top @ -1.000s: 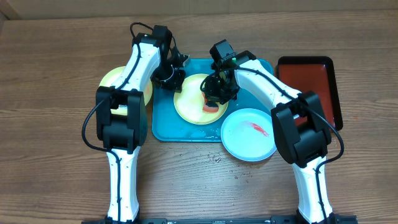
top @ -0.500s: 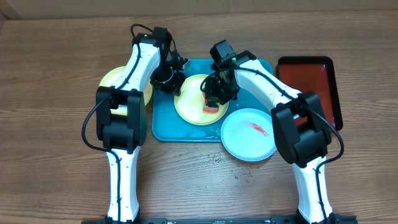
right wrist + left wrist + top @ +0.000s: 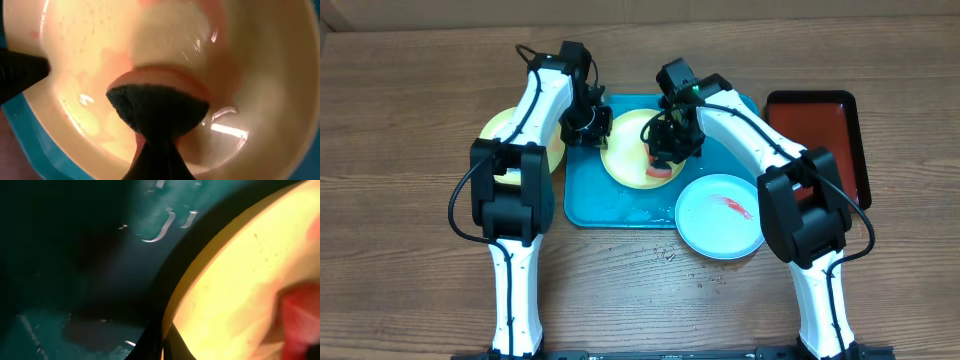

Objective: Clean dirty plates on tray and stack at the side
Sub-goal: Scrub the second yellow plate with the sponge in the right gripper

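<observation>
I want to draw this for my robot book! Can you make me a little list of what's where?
Blue tray: middle of the table
Middle plate: yellow, on the blue tray
Right gripper: holds a sponge on the middle plate
Left gripper: at the middle plate's rim, grip unclear
White plate: red smear, lies over the blue tray's corner
Side plate: yellow, left of the blue tray, under the left arm
Red tray: far right
</observation>
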`<state>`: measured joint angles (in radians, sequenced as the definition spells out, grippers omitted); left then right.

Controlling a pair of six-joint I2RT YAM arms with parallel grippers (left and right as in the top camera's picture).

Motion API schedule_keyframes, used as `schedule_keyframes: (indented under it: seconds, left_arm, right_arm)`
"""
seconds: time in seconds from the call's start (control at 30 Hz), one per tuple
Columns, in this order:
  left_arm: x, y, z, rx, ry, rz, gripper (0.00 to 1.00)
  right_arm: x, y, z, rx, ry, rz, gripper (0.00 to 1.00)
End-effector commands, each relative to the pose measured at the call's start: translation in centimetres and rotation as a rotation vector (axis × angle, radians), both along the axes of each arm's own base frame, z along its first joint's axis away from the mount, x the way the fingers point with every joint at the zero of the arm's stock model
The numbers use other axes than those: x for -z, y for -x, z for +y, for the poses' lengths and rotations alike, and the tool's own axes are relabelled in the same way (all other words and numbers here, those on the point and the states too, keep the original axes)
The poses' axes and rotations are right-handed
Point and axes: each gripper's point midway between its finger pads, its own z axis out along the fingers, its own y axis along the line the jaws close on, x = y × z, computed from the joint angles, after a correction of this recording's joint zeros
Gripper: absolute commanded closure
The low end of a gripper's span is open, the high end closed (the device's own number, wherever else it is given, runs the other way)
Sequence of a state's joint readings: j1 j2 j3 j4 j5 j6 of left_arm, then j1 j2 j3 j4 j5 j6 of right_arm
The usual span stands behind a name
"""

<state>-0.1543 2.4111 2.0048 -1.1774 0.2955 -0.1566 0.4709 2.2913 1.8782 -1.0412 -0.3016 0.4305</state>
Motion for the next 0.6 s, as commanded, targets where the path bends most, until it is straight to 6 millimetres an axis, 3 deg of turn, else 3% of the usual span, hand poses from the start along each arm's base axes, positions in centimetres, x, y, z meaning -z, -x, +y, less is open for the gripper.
schedule_keyframes:
  seconds: [0.0,0.33,0.57]
  left_arm:
    - [0.5,-0.5,0.9,-0.139,-0.021,0.033,0.96]
    - [0.5,-0.6,0.8,-0.162,-0.021,0.038,0.96]
    - [0.5,-0.7,0.8,-0.158,-0.02,0.033,0.96]
  right_arm:
    - [-2.4,-2.5,-0.6,0.007,0.041,-0.091,0.96]
    - [-2.8,-5.6,-3.0,0.071,0.18,-0.224,0.96]
    - [0.7,-4.6,-2.6,0.06,0.147,-0.197,0.96]
